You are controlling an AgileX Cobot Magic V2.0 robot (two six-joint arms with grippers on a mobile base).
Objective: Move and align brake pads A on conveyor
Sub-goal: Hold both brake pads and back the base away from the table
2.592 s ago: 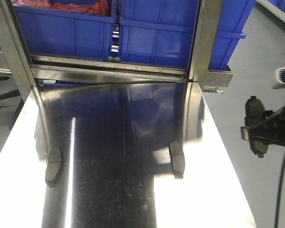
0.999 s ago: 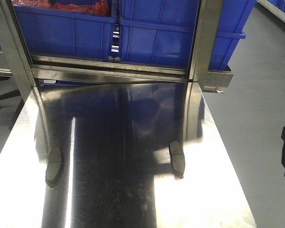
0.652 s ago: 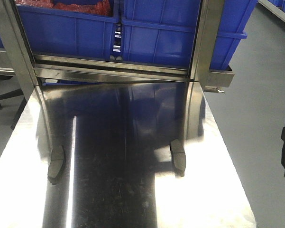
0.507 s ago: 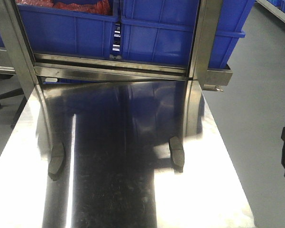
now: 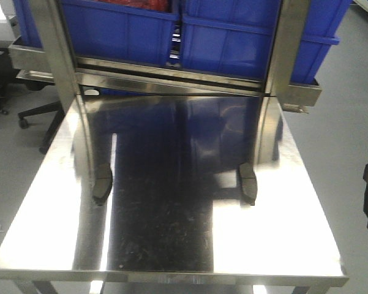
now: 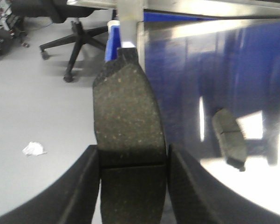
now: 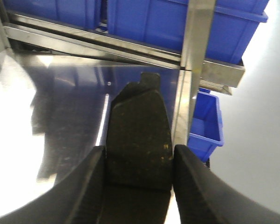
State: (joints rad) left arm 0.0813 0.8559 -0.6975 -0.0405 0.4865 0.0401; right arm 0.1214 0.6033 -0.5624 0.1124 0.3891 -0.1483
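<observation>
The left gripper pinched one brake pad between its jaws by the steel table's left edge, with the pad's long axis pointing straight ahead. A second pad lay near that left edge and a third pad near the right edge, both lengthwise front to back. The right gripper clamped a fourth pad the same way on the right-edge side. The conveyor showed in no view, so its direction from either arm couldn't be told.

No legible text, label, brand, number or sign in any view; the blue bins, steel table and brake pads A show plain, unmarked surfaces.
</observation>
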